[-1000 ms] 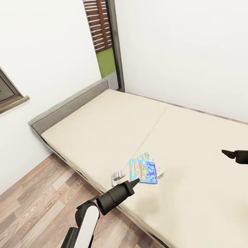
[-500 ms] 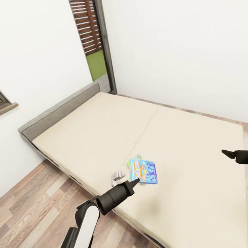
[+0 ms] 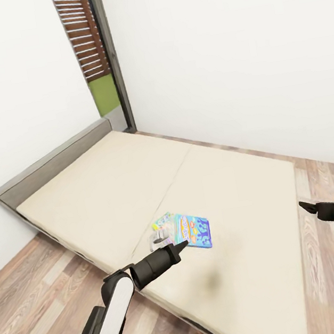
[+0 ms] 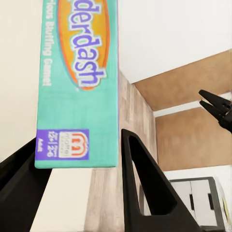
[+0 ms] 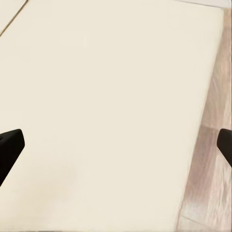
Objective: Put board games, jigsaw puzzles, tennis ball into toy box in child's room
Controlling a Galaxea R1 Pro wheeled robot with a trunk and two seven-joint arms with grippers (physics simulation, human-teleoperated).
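Head view: left tool (image 3: pixel 181 247) pinched blue game box (image 3: pixel 194 230), long axis toward wall; bed (image 3: pixel 237 199) edge just beside; right tool (image 3: pixel 305 205) spread, over floor (image 3: pixel 331 249).

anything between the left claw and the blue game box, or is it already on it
Nothing visible in the way: the left claw already has its fingers either side of the blue board game, lifted above the bed.
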